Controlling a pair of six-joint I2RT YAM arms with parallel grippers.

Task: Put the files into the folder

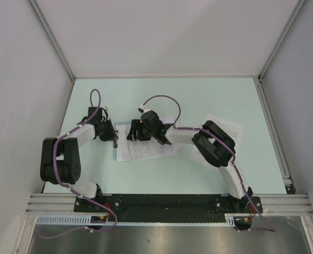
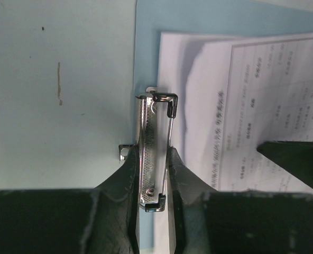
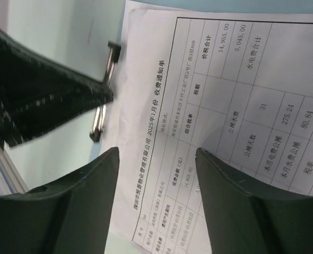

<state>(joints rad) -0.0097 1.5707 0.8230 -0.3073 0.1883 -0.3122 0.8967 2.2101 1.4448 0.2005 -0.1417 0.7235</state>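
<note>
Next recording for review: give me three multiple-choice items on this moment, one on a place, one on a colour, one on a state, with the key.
1. Where is the left claw?
A) on the clip at the folder's edge
B) over bare table
C) on the other arm

2. What colour is the folder?
A) red
B) light blue
C) black

3. How does the right claw stand?
A) shut on a pen
B) out of view
C) open over a printed sheet

Key:
1 A: its fingers pinch the silver clip.
2 B: blue board shows around the sheet.
3 C: its jaws stand apart, and the sheet shows between them.
</note>
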